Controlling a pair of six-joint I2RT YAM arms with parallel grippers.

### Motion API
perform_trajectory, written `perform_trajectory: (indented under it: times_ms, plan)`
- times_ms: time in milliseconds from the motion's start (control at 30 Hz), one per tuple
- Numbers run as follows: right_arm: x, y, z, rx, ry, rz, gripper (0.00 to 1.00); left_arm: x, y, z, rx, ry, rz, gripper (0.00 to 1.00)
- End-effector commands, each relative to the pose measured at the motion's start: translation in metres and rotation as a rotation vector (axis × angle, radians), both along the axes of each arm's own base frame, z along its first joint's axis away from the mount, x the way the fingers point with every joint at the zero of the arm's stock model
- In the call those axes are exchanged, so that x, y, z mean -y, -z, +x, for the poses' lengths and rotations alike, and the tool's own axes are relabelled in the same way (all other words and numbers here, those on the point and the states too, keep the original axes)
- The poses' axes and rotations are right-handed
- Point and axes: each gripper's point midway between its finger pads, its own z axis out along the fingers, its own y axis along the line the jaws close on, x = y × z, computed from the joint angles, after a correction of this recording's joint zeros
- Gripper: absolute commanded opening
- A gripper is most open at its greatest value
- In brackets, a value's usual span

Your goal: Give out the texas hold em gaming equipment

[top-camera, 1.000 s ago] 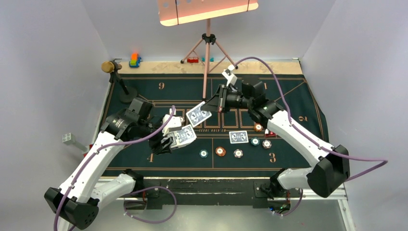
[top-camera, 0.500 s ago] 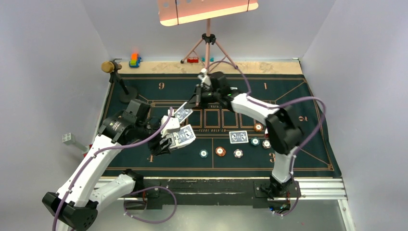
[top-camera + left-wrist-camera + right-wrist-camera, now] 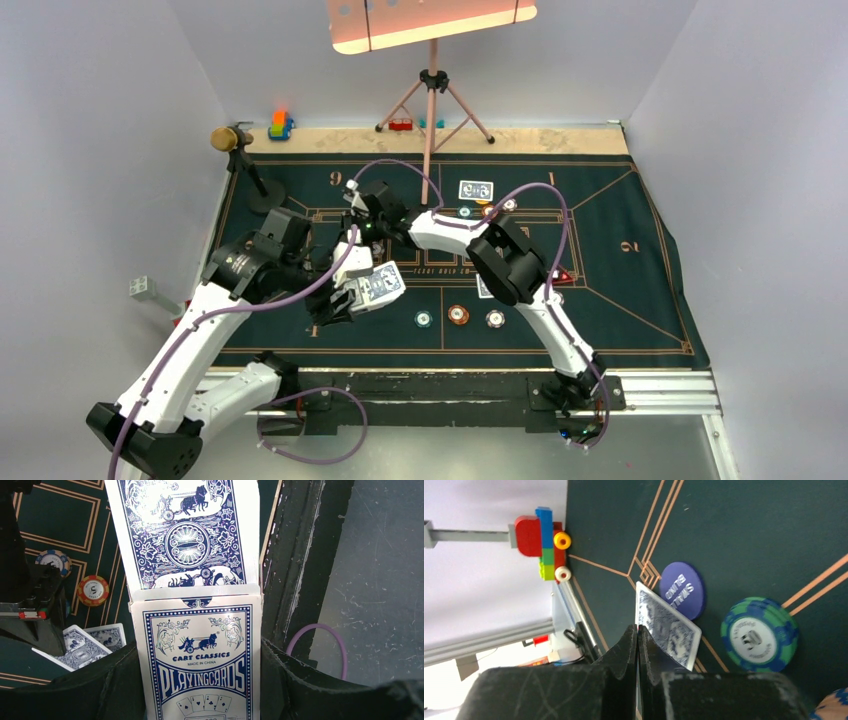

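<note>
My left gripper point(image 3: 197, 672) is shut on a white and blue playing-card box point(image 3: 200, 655), and a blue-backed card point(image 3: 185, 535) sticks out of its top. The top view shows that box point(image 3: 380, 286) over the left of the green mat. In the right wrist view my right gripper point(image 3: 638, 628) is shut, with a blue-backed card point(image 3: 669, 622) pinched edge-on and jutting forward. Under it lie a purple small-blind disc point(image 3: 683, 590) and a green and blue chip point(image 3: 758, 634). More cards point(image 3: 476, 190) point(image 3: 484, 288) and chips point(image 3: 458, 314) point(image 3: 424, 319) point(image 3: 495, 319) lie on the mat.
A gold-headed microphone point(image 3: 228, 138) on a black base stands at the mat's back left corner. Toy blocks point(image 3: 280, 125) point(image 3: 544, 542) sit off the mat. A tripod point(image 3: 432, 110) stands at the back centre. The right arm point(image 3: 500, 255) reaches across the mat's middle. One card lies below the left gripper.
The right arm has swung from the mat's centre to the left with its card, ending close above the left gripper. A card and chips at the back are uncovered. The left gripper holds still.
</note>
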Motion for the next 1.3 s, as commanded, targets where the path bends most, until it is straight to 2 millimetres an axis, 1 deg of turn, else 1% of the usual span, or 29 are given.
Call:
perform_trajectory:
  times_ms: [0,33,100,167,233,300,400,433,567,633,667,733,800,867,1033,1067,1100,1167,1267]
  plan:
    - [-0.007,-0.018,0.020,0.047,0.048,0.028,0.09,0.004,-0.009,0.000,0.028,0.020,-0.035,0.00]
    - [-0.006,-0.017,0.019,0.049,0.045,0.023,0.16,0.004,-0.009,0.000,0.028,0.020,-0.036,0.00]
    - [-0.004,-0.015,0.021,0.057,0.048,0.007,0.33,0.004,-0.009,0.001,0.028,0.020,-0.034,0.00]
    - [0.000,-0.018,0.020,0.062,0.046,-0.005,0.46,0.004,-0.009,0.001,0.030,0.019,-0.032,0.00]
    - [0.004,-0.032,0.021,0.082,0.046,0.005,0.55,0.004,-0.008,0.001,0.031,0.019,-0.031,0.00]
    - [0.010,-0.052,0.023,0.109,0.051,0.024,0.63,0.003,-0.007,0.001,0.030,0.019,-0.028,0.00]
    - [0.022,-0.087,0.025,0.146,0.050,0.065,0.72,0.003,-0.005,0.001,0.031,0.017,-0.027,0.00]
    - [0.028,-0.107,0.025,0.165,0.051,0.086,0.75,0.003,-0.004,0.002,0.030,0.017,-0.026,0.00]
    - [0.066,-0.158,0.026,0.234,0.089,0.130,0.82,0.004,-0.003,0.003,0.030,0.017,-0.025,0.00]
    - [0.089,-0.178,0.022,0.257,0.110,0.149,0.85,0.003,-0.003,0.004,0.031,0.014,-0.023,0.00]
    - [0.104,-0.181,0.020,0.258,0.120,0.149,0.86,0.004,-0.003,0.004,0.033,0.015,-0.024,0.00]
    - [0.126,-0.194,0.009,0.271,0.123,0.166,0.88,0.004,-0.003,0.005,0.035,0.015,-0.024,0.00]
    - [0.143,-0.202,-0.006,0.284,0.121,0.182,0.89,0.005,-0.003,0.006,0.036,0.015,-0.026,0.00]
    - [0.156,-0.203,-0.021,0.293,0.111,0.178,0.91,0.006,-0.004,0.007,0.037,0.014,-0.028,0.00]
    - [0.172,-0.191,-0.055,0.249,0.079,0.189,0.93,0.008,-0.007,0.011,0.041,0.009,-0.035,0.00]
    - [0.174,-0.193,-0.061,0.249,0.074,0.200,0.93,0.008,-0.007,0.012,0.040,0.008,-0.035,0.00]
    - [0.175,-0.190,-0.067,0.238,0.067,0.198,0.93,0.008,-0.006,0.012,0.038,0.007,-0.034,0.00]
    - [0.172,-0.194,-0.077,0.254,0.051,0.217,0.94,0.008,-0.006,0.013,0.041,0.006,-0.034,0.00]
    - [0.163,-0.190,-0.091,0.246,0.021,0.208,0.95,0.009,-0.007,0.015,0.045,0.003,-0.037,0.00]
